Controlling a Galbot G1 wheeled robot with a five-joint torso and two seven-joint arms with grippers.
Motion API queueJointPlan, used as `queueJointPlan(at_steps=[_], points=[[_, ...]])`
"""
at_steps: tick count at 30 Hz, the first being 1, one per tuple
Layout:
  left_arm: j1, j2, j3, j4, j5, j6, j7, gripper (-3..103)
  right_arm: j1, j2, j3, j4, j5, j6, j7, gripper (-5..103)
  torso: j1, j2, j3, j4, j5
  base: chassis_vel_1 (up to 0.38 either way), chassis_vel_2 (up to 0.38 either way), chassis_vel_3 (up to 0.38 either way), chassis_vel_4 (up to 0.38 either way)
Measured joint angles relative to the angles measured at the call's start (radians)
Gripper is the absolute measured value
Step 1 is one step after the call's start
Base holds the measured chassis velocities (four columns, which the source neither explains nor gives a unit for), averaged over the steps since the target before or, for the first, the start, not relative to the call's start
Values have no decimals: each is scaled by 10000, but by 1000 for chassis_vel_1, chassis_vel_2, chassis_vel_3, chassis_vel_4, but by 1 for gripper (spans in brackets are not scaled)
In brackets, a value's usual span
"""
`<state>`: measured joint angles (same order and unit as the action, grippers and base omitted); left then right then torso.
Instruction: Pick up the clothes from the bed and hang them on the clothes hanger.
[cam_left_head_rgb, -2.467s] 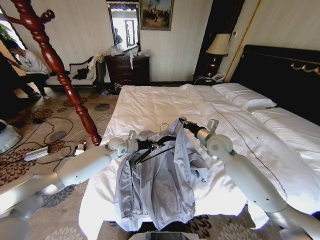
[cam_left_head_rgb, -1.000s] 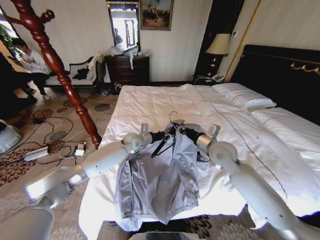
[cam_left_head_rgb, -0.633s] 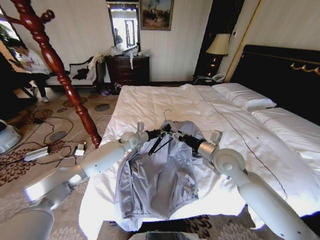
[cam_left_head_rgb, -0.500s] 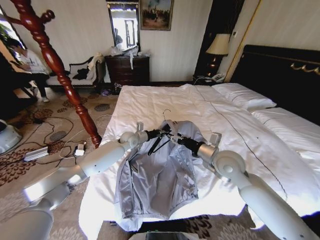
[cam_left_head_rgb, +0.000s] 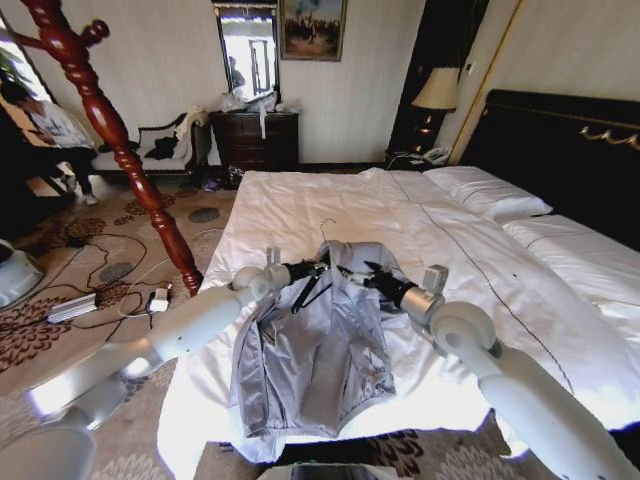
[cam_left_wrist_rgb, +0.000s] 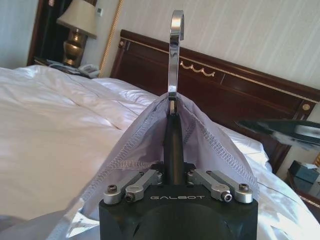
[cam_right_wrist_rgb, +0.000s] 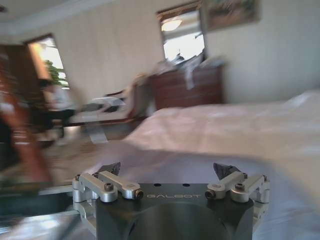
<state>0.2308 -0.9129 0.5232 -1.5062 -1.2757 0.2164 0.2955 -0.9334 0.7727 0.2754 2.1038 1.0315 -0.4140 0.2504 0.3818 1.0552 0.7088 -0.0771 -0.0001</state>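
The clothes (cam_left_head_rgb: 315, 360) — one light grey zip-front jacket — lie spread on the white duvet of the bed (cam_left_head_rgb: 470, 250), near the foot-end edge closest to the robot, with the lower hem reaching almost to that edge. The collar end is raised off the duvet and draped over the clothes hanger (cam_left_head_rgb: 312, 283), whose black frame slants down beneath the fabric while its silver wire hook pokes up above the collar. In the left wrist view the grey cloth (cam_left_wrist_rgb: 200, 145) falls to both sides of the hanger's black neck (cam_left_wrist_rgb: 172, 150), and the hook stands straight up in front of the dark headboard.

The left claw (cam_left_head_rgb: 308, 268) is pressed together on the hanger's neck, holding it upright just above the jacket's collar; the left arm reaches in from the carpet side of the bed. The right claw (cam_left_head_rgb: 362, 276) sits just beside it, at the collar's other side, its fingers (cam_right_wrist_rgb: 111, 168) spread apart with nothing between them; grey cloth lies just in front of it in its wrist view.

Beyond the bed's left edge a red-brown wooden coat stand (cam_left_head_rgb: 120, 140) rises from the patterned carpet.
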Motion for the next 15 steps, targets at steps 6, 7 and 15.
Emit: queueJointPlan(at_steps=[6,7,15], points=[[99,630,-219,-347,-136,-18,151,15,-470,-339,-36,-628,-2321,327,-289,100,0,0,0,-16,2,0,0,0,0],[96,686,-215,-408,-167,-18,153,15,-522,-312,-101,-639,-2586,360,-343,100,-1,0,0,-16,1,0,0,0,0],[-172,609,288,-755,-349,-15,-109,15,-319,4,-691,-523,-3243,390,-699,100,0,0,0,-11,1,0,0,0,0]])
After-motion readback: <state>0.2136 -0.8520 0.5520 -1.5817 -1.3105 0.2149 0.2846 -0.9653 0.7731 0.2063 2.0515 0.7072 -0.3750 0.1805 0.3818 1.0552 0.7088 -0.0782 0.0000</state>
